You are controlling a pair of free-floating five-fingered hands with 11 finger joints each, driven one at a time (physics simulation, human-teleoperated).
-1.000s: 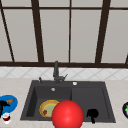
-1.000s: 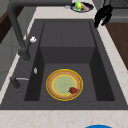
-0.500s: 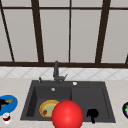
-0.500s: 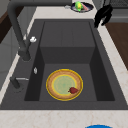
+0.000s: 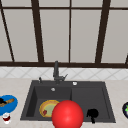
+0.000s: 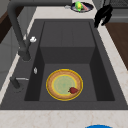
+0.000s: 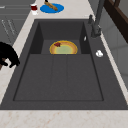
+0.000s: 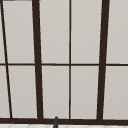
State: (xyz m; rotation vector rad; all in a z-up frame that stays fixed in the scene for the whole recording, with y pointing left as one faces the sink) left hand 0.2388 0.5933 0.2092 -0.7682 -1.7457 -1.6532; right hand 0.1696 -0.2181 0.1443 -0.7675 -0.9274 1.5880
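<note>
My right hand (image 5: 92,114) hovers over the front right rim of the dark sink (image 5: 90,96), fingers drooping loosely and holding nothing. In the left side view this hand (image 6: 102,15) hangs above the sink's far corner, and the right side view has it (image 7: 8,55) over the counter edge. A yellow-rimmed plate (image 6: 63,83) with a green centre lies in the deep basin, with a small red piece (image 6: 73,90) on it. A big red ball (image 5: 67,115) sits low in the front view and covers part of the plate (image 5: 48,107) and the sink's front rim.
A dark faucet (image 5: 56,72) rises behind the sink. On the left counter lie a blue plate (image 5: 7,103) with a brown item and a small red cup (image 5: 6,117). A dark bowl (image 6: 81,6) with green food stands on the right counter. Window panes fill the wall above.
</note>
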